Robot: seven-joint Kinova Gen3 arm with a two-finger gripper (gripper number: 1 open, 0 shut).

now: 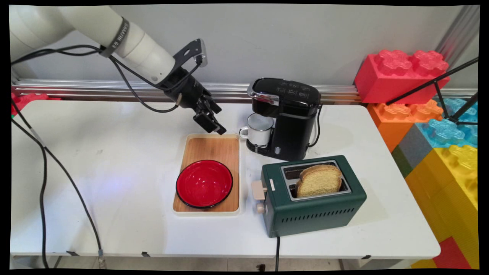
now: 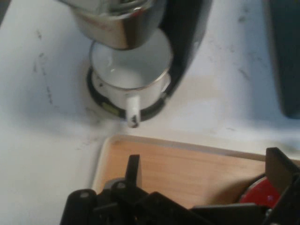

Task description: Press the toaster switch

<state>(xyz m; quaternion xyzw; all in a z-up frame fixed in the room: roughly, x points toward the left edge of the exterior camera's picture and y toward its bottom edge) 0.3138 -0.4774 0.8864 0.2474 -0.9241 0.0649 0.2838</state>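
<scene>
Gripper [image 1: 214,124] fingers apart over tray [image 2: 187,164]; bowl [image 2: 260,193] half-hidden.

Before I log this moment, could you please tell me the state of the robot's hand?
Black two-finger hand: open, holding nothing, hovering above the wooden tray's far end.

A white surface [image 1: 114,160] stood before a pale grey wall [image 1: 267,38]; giant coloured toy bricks [image 1: 439,126] were stacked at its right end.
</scene>
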